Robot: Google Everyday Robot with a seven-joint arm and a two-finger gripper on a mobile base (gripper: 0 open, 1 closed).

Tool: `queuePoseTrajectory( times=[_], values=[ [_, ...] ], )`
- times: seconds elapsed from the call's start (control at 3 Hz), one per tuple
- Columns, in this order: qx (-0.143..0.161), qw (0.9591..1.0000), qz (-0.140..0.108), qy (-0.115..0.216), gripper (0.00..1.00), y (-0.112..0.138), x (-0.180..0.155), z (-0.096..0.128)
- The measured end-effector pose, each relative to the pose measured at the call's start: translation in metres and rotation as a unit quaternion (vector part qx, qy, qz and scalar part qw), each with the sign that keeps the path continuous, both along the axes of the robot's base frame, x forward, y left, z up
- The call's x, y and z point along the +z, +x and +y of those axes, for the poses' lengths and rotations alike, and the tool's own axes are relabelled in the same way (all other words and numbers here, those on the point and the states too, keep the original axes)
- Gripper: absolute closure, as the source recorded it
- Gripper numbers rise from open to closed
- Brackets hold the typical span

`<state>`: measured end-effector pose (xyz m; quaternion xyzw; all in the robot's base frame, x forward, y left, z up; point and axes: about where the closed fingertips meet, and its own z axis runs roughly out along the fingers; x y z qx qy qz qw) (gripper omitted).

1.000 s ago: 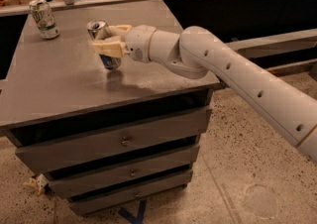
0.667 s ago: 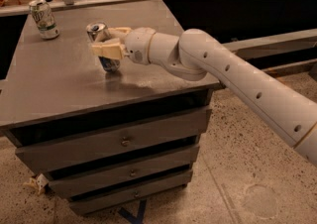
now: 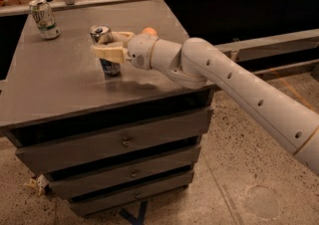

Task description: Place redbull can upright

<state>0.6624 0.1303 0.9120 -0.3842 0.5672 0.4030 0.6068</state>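
Observation:
The redbull can [image 3: 110,66] stands upright on the dark grey cabinet top [image 3: 60,84], silver top up and blue lower half showing. My gripper [image 3: 112,45] reaches in from the right. Its cream fingers [image 3: 106,52] are closed around the can's middle, one on the near side and one on the far side. The can's base is at or just above the surface; I cannot tell whether it touches. The fingers hide the can's mid section.
A white-and-green can [image 3: 45,18] stands upright at the far left corner of the cabinet top. The cabinet has three drawers [image 3: 122,142] below its front edge. A rail and a dark shelf run behind it. The floor is speckled.

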Motion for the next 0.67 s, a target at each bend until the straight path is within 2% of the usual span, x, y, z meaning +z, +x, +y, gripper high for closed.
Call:
queuePoseTrajectory(
  times=[0.33, 0.67],
  values=[
    [0.0, 0.9999, 0.005, 0.009, 1.0, -0.0017, -0.0037, -0.0001],
    [0.003, 0.9999, 0.004, 0.016, 0.85, -0.0034, -0.0058, -0.0001]
  ],
)
